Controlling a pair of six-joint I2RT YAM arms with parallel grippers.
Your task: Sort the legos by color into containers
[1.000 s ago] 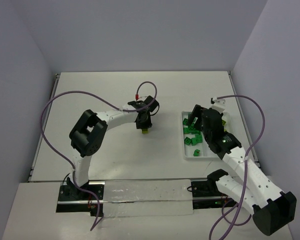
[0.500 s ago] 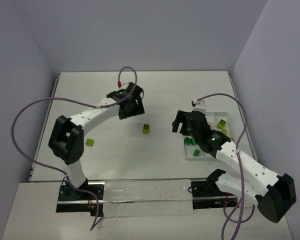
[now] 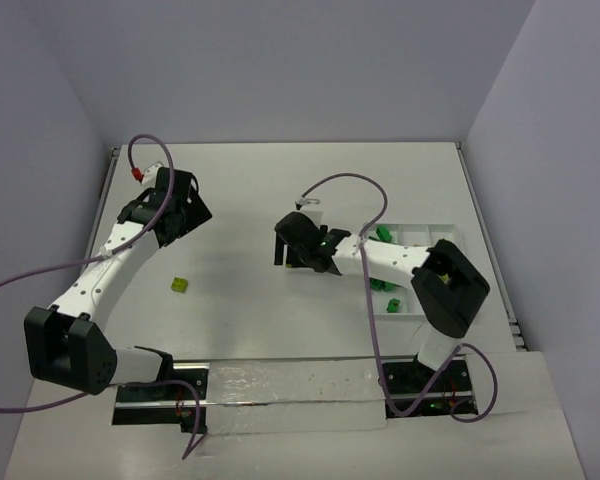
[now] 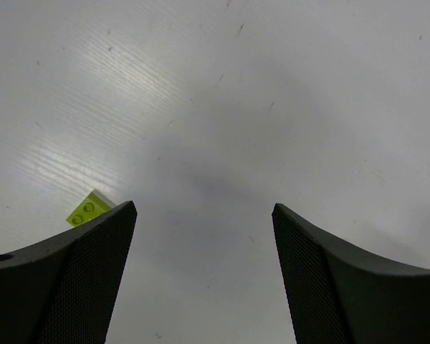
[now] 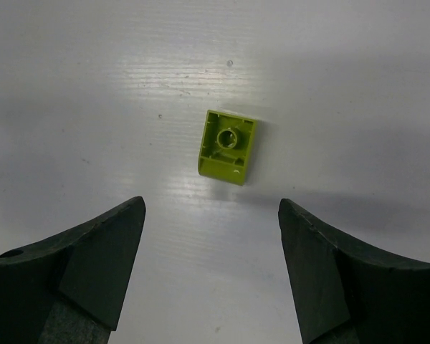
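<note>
Top external view: the right gripper point(image 3: 298, 243) has left the tray point(image 3: 425, 237) and now hangs over the middle of the table point(image 3: 380, 170). The left gripper point(image 3: 173, 208), which was at that spot a second ago, has swung away to the far left.
Right jaws: wide open, with nothing in them. In the right wrist view a yellow-green brick point(image 5: 228, 145) lies upside down on the table just ahead of the gap and touches neither finger.
Left jaws: wide open and empty over bare table.
Second yellow-green brick point(image 3: 180, 285): alone on the left part of the table, and it shows beside one finger in the left wrist view.
Tray: at the right side, with dark green legos point(image 3: 383, 234) inside. I cannot tell which compartment.
Meaning for the task: the middle brick seems passed over to the right arm, which probably must go down, close on it and carry it to the tray.
</note>
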